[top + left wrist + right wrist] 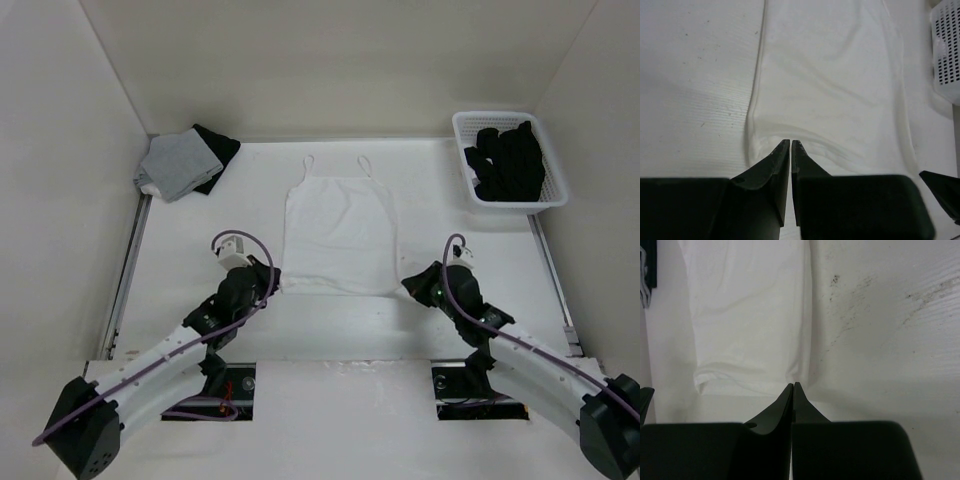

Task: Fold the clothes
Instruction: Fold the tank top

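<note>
Table [180,230]: flat, pale, walled on three sides.

White top [337,235]: lies spread flat mid-table, between the two arms. Straps [310,165] point to the far side, hem [740,385] toward the arm bases. Judged very light, thin and limp. It will drape and sag from any hold, won't keep a crease by itself and may drag on the table. Best taken at the two hem corners together, so the edge lifts straight.

Basket [460,125]: far right, holds dark clothes [510,160]. It sits well apart from the top.

Grey garment [178,165]: far left, lying on a black garment [222,148].

Left gripper [790,145]: at the near-left hem corner. Only a thin slit shows between the fingers, and the cloth lies flat below the tips, so it is not pinched.

Right gripper [793,386]: at the near-right hem corner, fingers fully together. Cannot tell whether cloth is caught between them.
</note>
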### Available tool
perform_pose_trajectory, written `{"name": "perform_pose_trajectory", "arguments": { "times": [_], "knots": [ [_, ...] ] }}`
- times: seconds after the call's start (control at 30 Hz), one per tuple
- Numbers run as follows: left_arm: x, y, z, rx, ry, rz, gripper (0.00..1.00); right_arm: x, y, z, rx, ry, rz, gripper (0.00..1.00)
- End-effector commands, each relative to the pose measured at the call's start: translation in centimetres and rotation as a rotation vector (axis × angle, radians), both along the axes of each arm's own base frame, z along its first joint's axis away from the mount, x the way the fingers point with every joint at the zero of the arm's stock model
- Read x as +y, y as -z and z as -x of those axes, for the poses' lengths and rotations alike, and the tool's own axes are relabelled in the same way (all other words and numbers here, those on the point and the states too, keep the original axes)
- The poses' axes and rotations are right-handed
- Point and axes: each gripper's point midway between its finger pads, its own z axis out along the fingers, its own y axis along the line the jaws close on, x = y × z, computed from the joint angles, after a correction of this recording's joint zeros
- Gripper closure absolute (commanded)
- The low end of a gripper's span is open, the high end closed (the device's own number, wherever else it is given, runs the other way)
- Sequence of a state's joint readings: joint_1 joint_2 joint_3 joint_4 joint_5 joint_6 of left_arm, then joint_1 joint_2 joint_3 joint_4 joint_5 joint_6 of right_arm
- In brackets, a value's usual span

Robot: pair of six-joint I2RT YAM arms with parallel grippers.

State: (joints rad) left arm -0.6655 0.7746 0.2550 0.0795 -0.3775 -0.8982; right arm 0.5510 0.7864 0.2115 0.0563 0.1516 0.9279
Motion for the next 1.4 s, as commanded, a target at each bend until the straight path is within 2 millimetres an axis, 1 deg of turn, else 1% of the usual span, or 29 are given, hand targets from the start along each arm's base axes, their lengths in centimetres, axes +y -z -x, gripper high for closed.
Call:
{"name": "perform_pose_trajectory", "arguments": {
  "times": [0.0, 0.1, 0.17, 0.23, 0.3, 0.37, 0.5, 0.6, 0.77, 0.87, 1.03, 1.07, 1.2, 1.3, 1.37],
  "knots": [
    [0.8, 1.7, 1.1, 0.047, 0.005, 0.024, 0.96, -0.9, 0.9, 0.7, 0.055, 0.052, -0.007, 1.00],
    [1.3, 2.4, 1.4, 0.061, 0.002, 0.044, 0.97, -1.0, 1.2, 1.3, 0.087, 0.066, -0.016, 1.00],
    [1.1, 2.8, 1.4, 0.076, 0.012, 0.037, 0.95, -1.3, 1.5, 1.3, 0.097, 0.084, -0.015, 1.00],
    [0.5, 2.6, 1.3, 0.076, 0.033, 0.022, 0.91, -1.7, 1.6, 1.1, 0.097, 0.106, -0.005, 1.00],
    [-0.1, 1.9, 1.0, 0.054, 0.043, 0.014, 0.88, -1.7, 1.7, 1.1, 0.101, 0.106, 0.002, 1.00],
    [0.0, 1.6, 0.5, 0.044, 0.030, -0.017, 0.86, -1.6, 1.6, 1.1, 0.096, 0.101, 0.004, 1.00],
    [-0.2, 2.6, -0.2, 0.066, 0.027, -0.132, 0.82, -1.2, 1.4, 1.0, 0.080, 0.088, -0.004, 1.00],
    [-0.3, 3.4, -0.3, 0.082, 0.023, -0.172, 0.80, -1.1, 1.4, 1.0, 0.075, 0.082, -0.007, 1.00],
    [-1.0, 4.0, -0.6, 0.091, 0.037, -0.178, 0.77, -0.8, 1.5, 1.0, 0.072, 0.067, 0.001, 1.00],
    [-1.1, 4.1, -0.8, 0.097, 0.035, -0.185, 0.75, -0.6, 1.6, 1.0, 0.072, 0.059, 0.004, 1.00],
    [-0.8, 5.2, -1.0, 0.131, 0.022, -0.207, 0.75, -0.4, 2.0, 1.1, 0.074, 0.050, 0.005, 1.00],
    [-0.8, 5.3, -1.0, 0.134, 0.023, -0.207, 0.75, -0.3, 2.0, 1.1, 0.074, 0.048, 0.006, 1.00],
    [-0.7, 5.0, -0.9, 0.129, 0.016, -0.190, 0.89, -0.4, 2.1, 1.1, 0.073, 0.050, 0.006, 1.00],
    [-0.7, 4.0, -0.5, 0.113, 0.017, -0.144, 0.95, -0.5, 2.0, 1.2, 0.070, 0.055, 0.004, 1.00],
    [-0.6, 3.1, -0.1, 0.094, 0.018, -0.101, 0.96, -0.6, 2.1, 1.3, 0.071, 0.062, -0.003, 1.00]
  ]
}}
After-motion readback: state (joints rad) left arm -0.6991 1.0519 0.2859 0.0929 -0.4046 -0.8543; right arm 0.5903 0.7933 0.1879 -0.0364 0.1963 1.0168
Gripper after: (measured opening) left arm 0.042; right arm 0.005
